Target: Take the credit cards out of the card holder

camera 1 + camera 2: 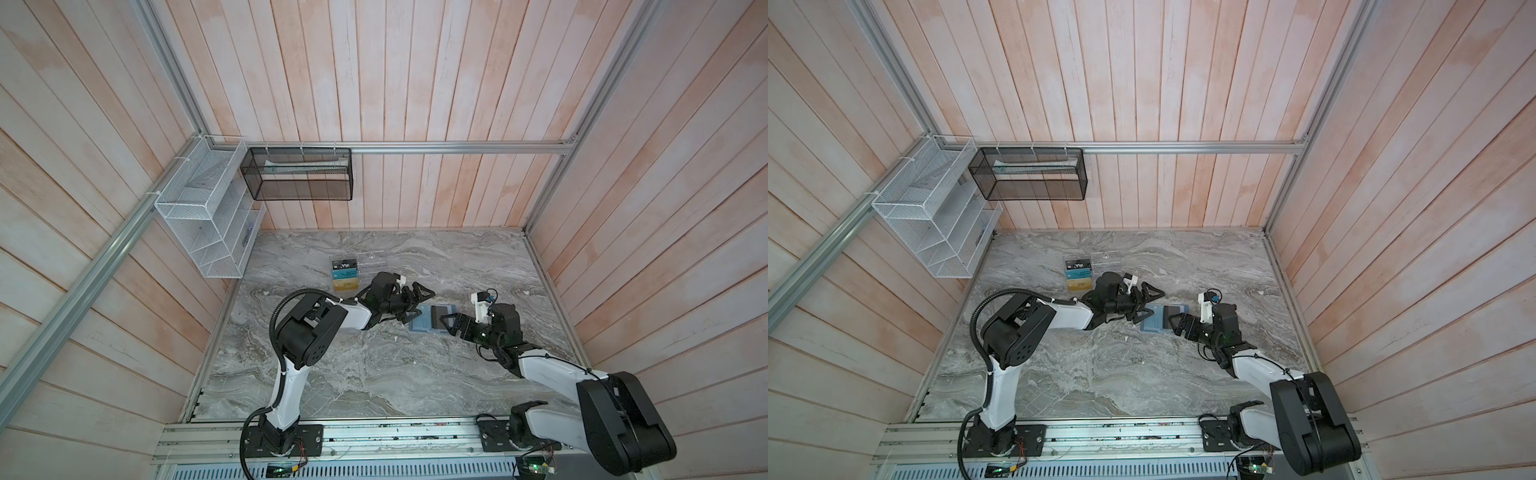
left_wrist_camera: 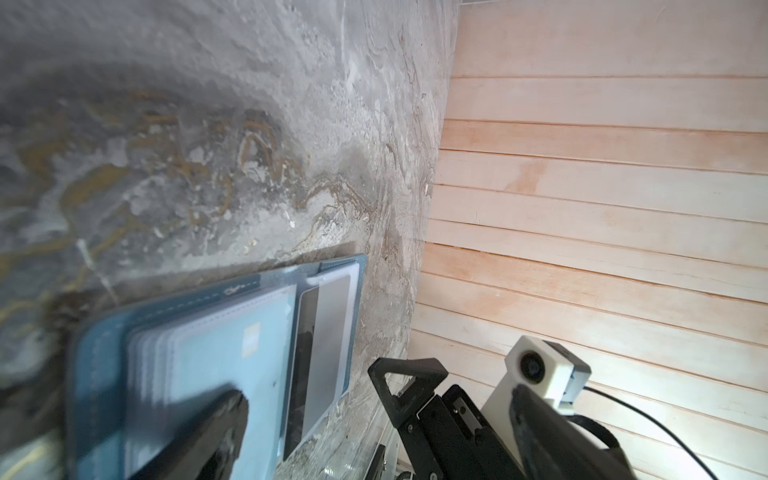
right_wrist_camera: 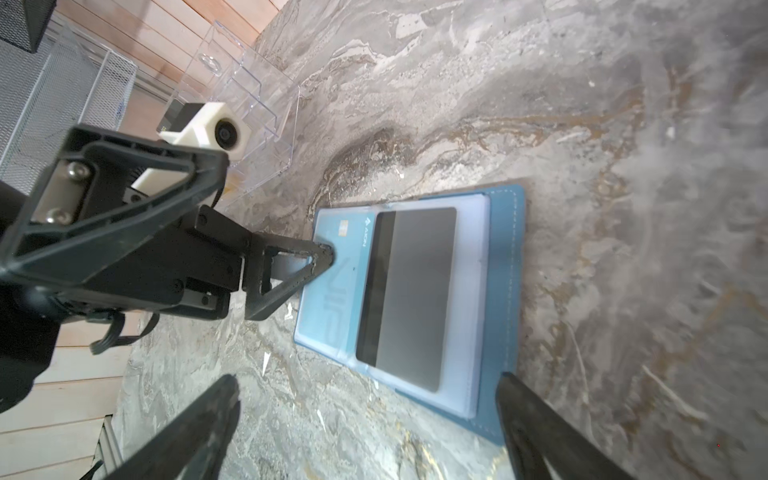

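The card holder [image 3: 505, 266] lay open on the surface [image 1: 374, 374]. The left claw [image 1: 419, 308] was spread, one fingertip [image 3: 322, 253] above its teal card [image 3: 332, 307]; the right claw [image 1: 448, 325] stood spread alongside.

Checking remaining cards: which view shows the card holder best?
Right wrist view: open card holder nearly whole, sharp, teal card and grey card visible. Left wrist blurs and crops it; both top views show it tiny.

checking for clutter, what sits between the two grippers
Just the open card holder, lying flat; both top views show it.
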### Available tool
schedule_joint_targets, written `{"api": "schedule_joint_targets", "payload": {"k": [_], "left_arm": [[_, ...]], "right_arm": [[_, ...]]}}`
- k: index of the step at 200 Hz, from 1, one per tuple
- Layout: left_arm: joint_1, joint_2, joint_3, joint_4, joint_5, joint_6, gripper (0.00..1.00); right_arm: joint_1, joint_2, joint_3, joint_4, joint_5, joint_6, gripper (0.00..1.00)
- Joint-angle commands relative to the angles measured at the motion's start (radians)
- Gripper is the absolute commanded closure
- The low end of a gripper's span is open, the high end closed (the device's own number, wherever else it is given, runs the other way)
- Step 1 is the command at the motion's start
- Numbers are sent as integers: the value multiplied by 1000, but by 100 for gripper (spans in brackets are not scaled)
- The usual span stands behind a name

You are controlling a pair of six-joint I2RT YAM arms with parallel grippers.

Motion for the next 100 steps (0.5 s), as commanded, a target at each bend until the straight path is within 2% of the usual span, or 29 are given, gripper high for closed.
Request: {"api": "schedule_joint_targets", "payload": {"k": [1,45,71,100], "left_arm": [[-4,-15,-6,32,26,-16,0],[-3,10,24,70,49,-68,0],[-4,27,21,114,59,-113,0],[-5,32,27,105,58,-110,0]], "right_arm": [[-10,52,43,94,-60,6,3],[-22,127,83,161,-89,29,3],[-36,161,62,238,-116,66,4],[-40,211,40,286,-143,72,4]]}}
